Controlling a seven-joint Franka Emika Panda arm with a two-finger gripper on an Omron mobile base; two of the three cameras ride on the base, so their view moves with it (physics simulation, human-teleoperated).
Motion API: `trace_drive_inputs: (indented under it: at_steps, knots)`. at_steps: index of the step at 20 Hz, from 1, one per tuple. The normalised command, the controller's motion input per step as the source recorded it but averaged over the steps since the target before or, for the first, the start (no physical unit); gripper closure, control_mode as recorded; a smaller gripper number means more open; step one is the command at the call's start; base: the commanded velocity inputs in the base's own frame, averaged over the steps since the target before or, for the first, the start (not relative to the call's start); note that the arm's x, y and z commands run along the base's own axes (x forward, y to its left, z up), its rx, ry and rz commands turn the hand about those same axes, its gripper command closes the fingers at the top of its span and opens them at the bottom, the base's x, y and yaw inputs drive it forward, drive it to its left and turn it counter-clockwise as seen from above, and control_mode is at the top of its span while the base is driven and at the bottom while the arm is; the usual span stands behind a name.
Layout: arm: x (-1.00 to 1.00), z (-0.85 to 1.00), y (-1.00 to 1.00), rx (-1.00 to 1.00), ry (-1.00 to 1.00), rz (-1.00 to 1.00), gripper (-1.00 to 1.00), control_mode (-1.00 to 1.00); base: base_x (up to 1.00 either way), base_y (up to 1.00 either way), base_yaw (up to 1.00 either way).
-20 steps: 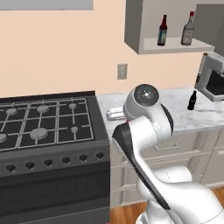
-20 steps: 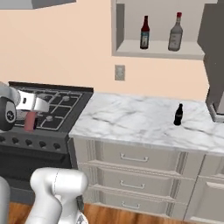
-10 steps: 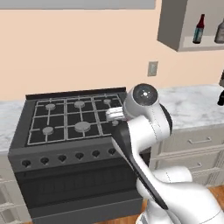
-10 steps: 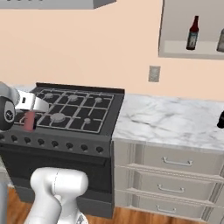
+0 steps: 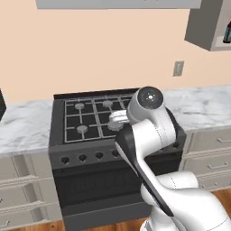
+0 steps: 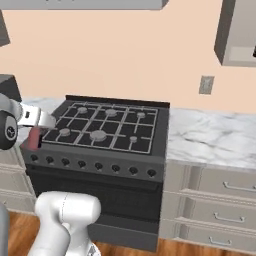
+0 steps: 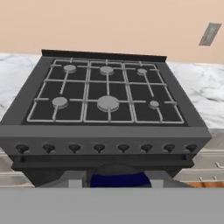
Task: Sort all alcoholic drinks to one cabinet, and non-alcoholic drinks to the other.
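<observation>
Two seconds' worth of driving has swung the views left: black gas stove [image 5: 97, 118] centred, cola bottle gone. Gripper [image 6: 34, 137] seemingly grips the short purple-pink blue-topped container [image 7: 117, 179].

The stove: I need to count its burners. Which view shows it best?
The hand view: the stove lies centred, all six burners and the knob row clear. The right base view shows it whole but slanted; in the left base view the arm covers its right part.
</observation>
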Motion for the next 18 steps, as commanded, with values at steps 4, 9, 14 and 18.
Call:
trace_drive_inputs:
  at_steps: [4,9,14,18]
  knots:
    - [0.00,0.00,0.00,0.00,0.00,0.00,1.00,1.00,0.00,0.81,0.00]
    - [0.00,0.00,0.00,0.00,0.00,0.00,1.00,1.00,0.00,0.83,-0.01]
    - [0.00,0.00,0.00,0.00,0.00,0.00,1.00,1.00,0.00,0.76,-0.02]
    - [0.00,0.00,0.00,0.00,0.00,0.00,1.00,1.00,0.06,0.66,-0.03]
